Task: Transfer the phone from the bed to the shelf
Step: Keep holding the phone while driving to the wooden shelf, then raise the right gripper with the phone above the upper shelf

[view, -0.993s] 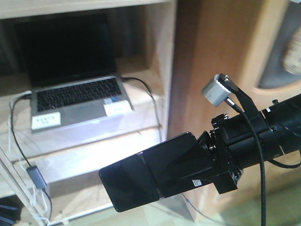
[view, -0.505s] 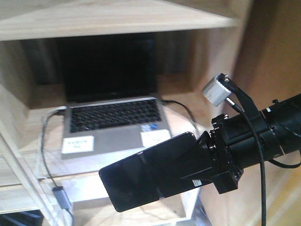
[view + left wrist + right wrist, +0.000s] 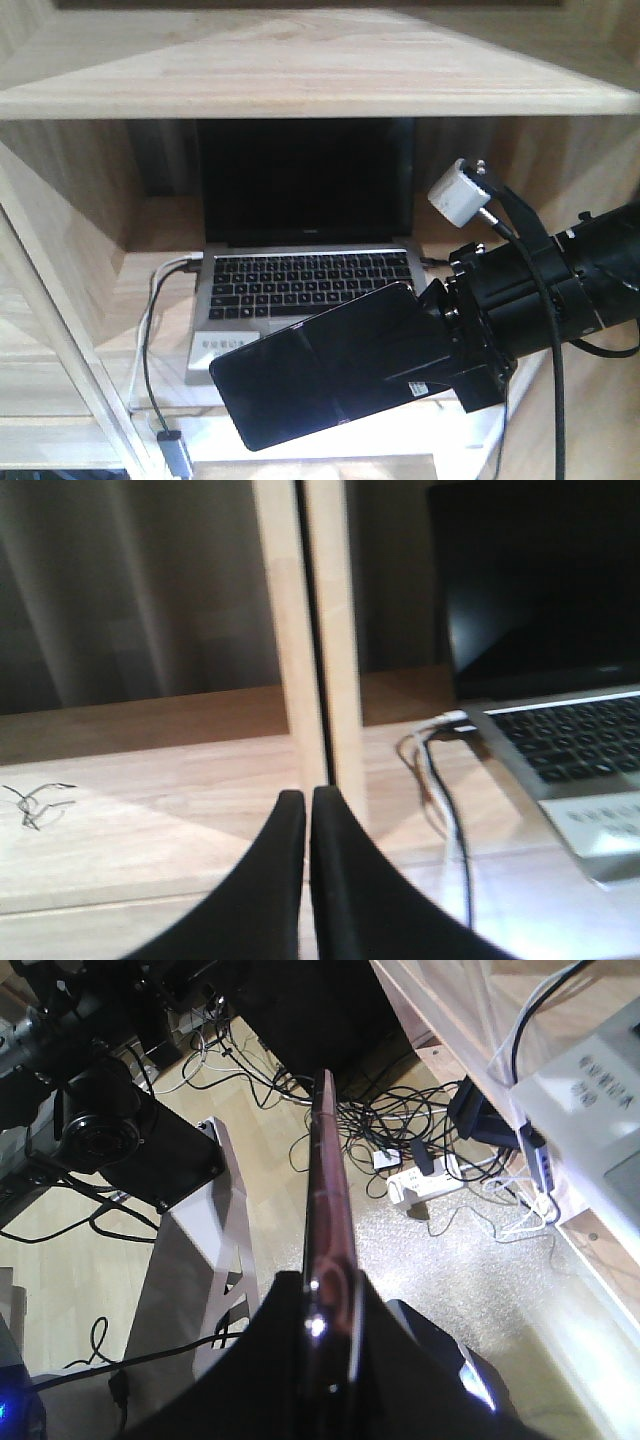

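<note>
The phone is a glossy black slab held upright at a slant in front of the pale wood shelf, level with its lower board. My right gripper is shut on the phone's right half. In the right wrist view the phone shows edge-on with a pinkish rim, clamped between the fingers of the right gripper above the floor. My left gripper is shut on nothing, facing a shelf upright over a shelf board. The bed is out of view.
An open grey laptop fills the shelf compartment behind the phone, with cables trailing off its left side. The laptop also shows to the right of the upright. On the floor lie tangled cables and a white power strip beside a grey frame.
In the front view the shelf and laptop have slid rightward and now sit centred, with the top board in sight. The right gripper and phone hold the same pose.
</note>
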Motion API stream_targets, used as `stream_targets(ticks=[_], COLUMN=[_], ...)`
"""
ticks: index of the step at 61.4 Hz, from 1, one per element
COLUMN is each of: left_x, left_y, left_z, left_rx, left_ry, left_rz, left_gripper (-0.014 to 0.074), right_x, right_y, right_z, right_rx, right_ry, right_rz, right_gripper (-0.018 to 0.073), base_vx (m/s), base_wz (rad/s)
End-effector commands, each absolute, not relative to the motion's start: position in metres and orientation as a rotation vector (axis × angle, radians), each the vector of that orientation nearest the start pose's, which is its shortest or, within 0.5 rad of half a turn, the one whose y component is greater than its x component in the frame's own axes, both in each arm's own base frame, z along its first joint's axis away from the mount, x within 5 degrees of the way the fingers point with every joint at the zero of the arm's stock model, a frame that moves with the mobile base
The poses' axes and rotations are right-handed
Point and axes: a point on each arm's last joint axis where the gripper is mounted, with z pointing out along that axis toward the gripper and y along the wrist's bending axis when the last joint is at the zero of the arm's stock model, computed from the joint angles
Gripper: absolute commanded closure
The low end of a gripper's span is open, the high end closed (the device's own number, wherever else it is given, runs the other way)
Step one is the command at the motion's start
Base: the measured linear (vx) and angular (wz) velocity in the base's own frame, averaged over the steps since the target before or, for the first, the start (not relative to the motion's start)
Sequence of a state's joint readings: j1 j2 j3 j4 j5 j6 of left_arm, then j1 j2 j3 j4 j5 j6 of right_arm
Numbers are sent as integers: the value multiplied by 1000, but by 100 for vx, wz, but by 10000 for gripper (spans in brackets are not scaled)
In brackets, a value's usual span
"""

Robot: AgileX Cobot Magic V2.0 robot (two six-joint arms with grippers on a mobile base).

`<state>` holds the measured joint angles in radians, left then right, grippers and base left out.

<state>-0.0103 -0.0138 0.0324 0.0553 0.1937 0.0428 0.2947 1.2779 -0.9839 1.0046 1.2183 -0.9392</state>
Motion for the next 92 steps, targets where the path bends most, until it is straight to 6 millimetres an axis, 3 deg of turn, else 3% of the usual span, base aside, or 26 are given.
stream_targets(ticks=[1, 92], left_x=[55, 55], left_y=[0, 0], left_z=[201, 201], left_rx=[76, 76], left_ry=[1587, 1587], left_rz=[65, 65], left_gripper=[596, 596], right_x=[186, 186], right_y=[136, 136], right_z=[342, 342], right_rx=[-1127, -1127], right_ry=[2111, 2111], right_rz=[1275, 1275], right_gripper=[560, 560], base_vx=[13, 4], base_wz=[12, -2])
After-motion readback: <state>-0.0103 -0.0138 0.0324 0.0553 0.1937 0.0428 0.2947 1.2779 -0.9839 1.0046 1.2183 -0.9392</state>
